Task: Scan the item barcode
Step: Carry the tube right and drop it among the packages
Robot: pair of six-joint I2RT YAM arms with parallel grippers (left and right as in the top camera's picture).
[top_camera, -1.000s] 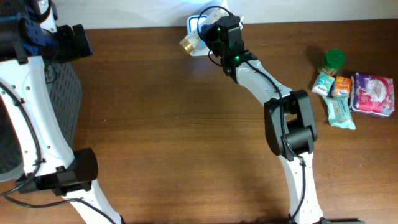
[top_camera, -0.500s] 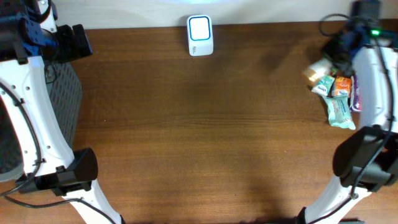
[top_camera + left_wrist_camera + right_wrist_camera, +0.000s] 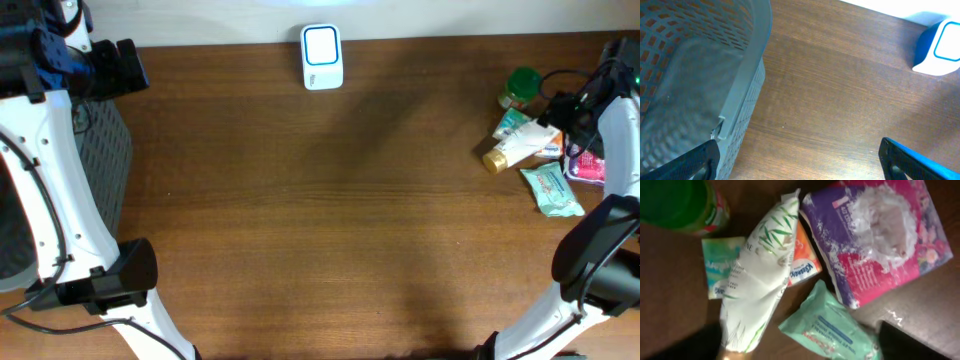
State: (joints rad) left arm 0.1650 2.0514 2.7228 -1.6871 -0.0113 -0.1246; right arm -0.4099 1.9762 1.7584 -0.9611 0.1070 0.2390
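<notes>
The item, a white tube (image 3: 517, 146) with a gold cap, lies on the table among the packs at the right. In the right wrist view the tube (image 3: 757, 280) rests across a small teal pack and an orange pack. My right gripper (image 3: 563, 117) hovers over this pile, open (image 3: 800, 350), with nothing between its fingers. The white and blue scanner (image 3: 321, 56) stands at the back middle, also visible as scanner (image 3: 940, 47). My left gripper (image 3: 800, 167) is open beside the grey basket (image 3: 695, 65) at the far left.
Around the tube lie a green-lidded jar (image 3: 522, 83), a mint green pack (image 3: 832, 330), an orange pack (image 3: 802, 262) and a pink and purple pack (image 3: 880, 235). The grey basket (image 3: 100, 150) stands at the table's left edge.
My right arm swung from the scanner to the right side with the tube. The tube now lies on the pile, and the right gripper has gone from shut to open.
</notes>
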